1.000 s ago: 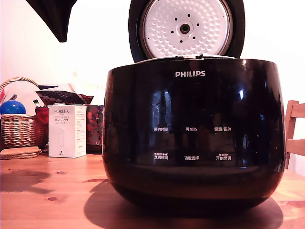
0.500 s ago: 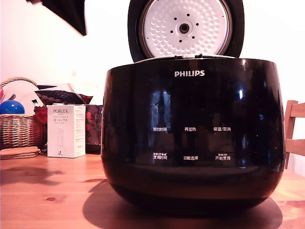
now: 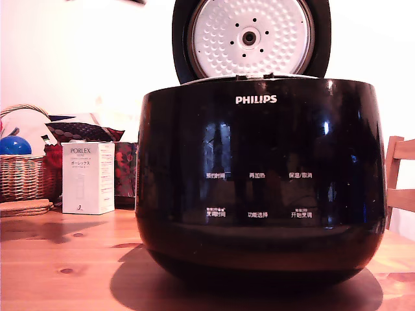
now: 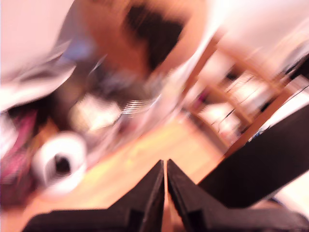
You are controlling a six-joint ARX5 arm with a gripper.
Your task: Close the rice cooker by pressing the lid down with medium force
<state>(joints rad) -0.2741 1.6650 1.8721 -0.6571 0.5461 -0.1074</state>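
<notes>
The rice cooker is a big glossy black pot that fills the middle of the exterior view on a wooden table. Its lid stands open and upright behind the rim, with the dimpled white-silver disc facing the camera. In the exterior view, only a faint dark sliver of the arm shows at the top edge, left of the lid. The wrist view is heavily blurred. In it my gripper has its two black fingers pressed together with nothing between them. A large black shape lies beside them, and I cannot tell what it is.
On the exterior view's left stand a white PORLEX box, a wicker basket with a blue ball, and flat cork mats. A wooden chair shows at the right edge.
The dark arm at the exterior view's top left has moved up and to the right, almost out of the frame. The lid stays upright.
</notes>
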